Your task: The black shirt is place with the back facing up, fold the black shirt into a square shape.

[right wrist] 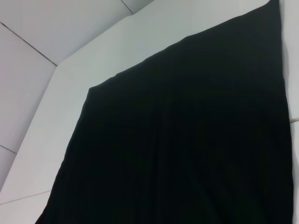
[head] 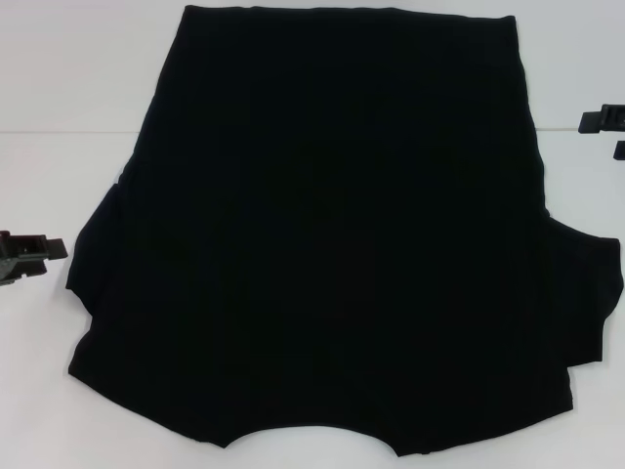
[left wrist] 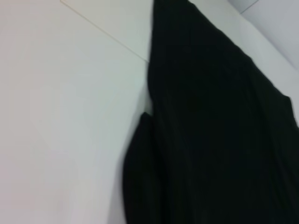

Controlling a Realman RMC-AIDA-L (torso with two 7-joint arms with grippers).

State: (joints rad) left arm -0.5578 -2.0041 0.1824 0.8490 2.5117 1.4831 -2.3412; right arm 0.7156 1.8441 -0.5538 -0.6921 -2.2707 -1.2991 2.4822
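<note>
The black shirt [head: 332, 244] lies spread flat on the white table, plain side up, neckline toward the near edge and hem at the far side. Its sleeves stick out at the left [head: 98, 254] and right [head: 591, 283]. No lettering shows. My left gripper [head: 27, 254] sits at the left edge of the head view, just beyond the left sleeve. My right gripper [head: 607, 122] is at the right edge, farther back, beside the shirt's side. Neither touches the cloth. The left wrist view shows the shirt [left wrist: 210, 130] and the right wrist view the shirt [right wrist: 187, 140], without fingers.
White table [head: 78, 98] surrounds the shirt, with a seam line [head: 59, 132] running across it. The table's far edge [right wrist: 56, 70] and tiled floor beyond show in the right wrist view.
</note>
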